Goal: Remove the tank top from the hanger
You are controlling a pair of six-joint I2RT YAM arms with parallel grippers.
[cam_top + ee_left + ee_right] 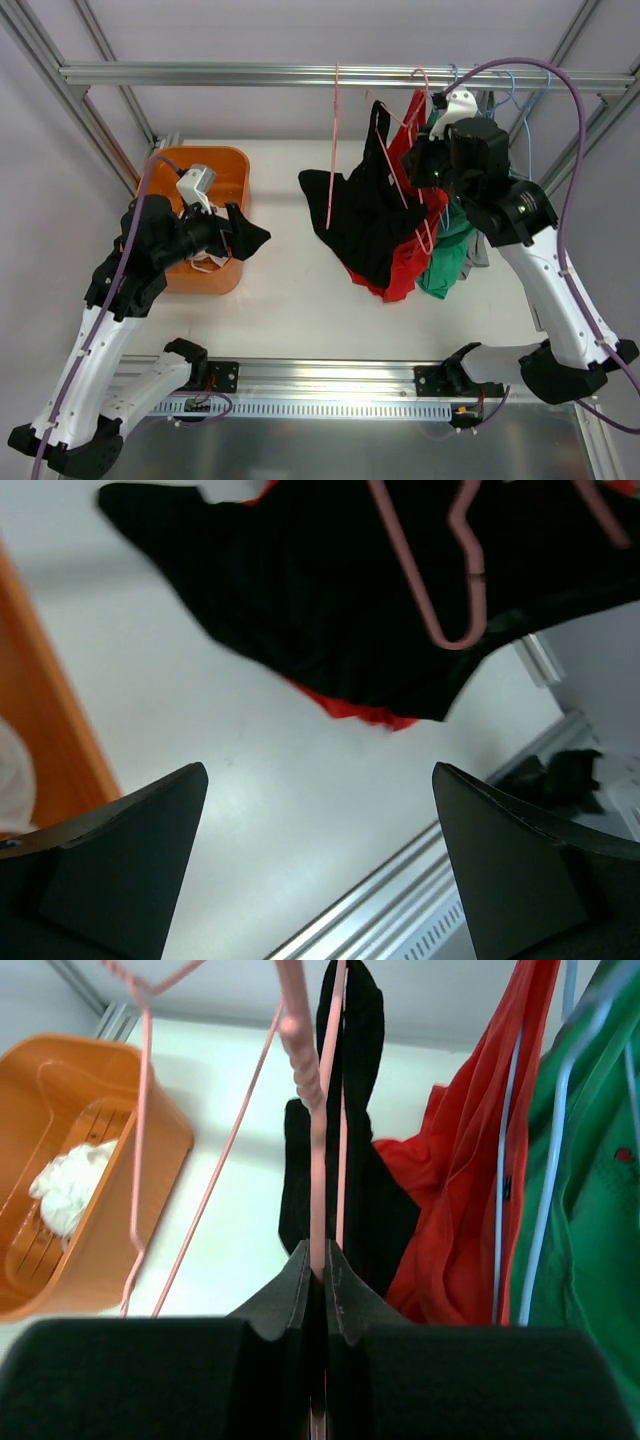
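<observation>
White worktop [290, 290] is lying under the rail [250, 73], where the black tank top [365, 215] is hanging lengthwise from a pink hanger [305, 1080]. Your right jaws are clamping that hanger's wire. Your left jaws are standing wide apart, facing the garment from its left.

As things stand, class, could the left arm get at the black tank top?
Probably yes. The left gripper is open and faces the black tank top, with an empty pink hanger between them; the orange basket lies off to one side.
</observation>
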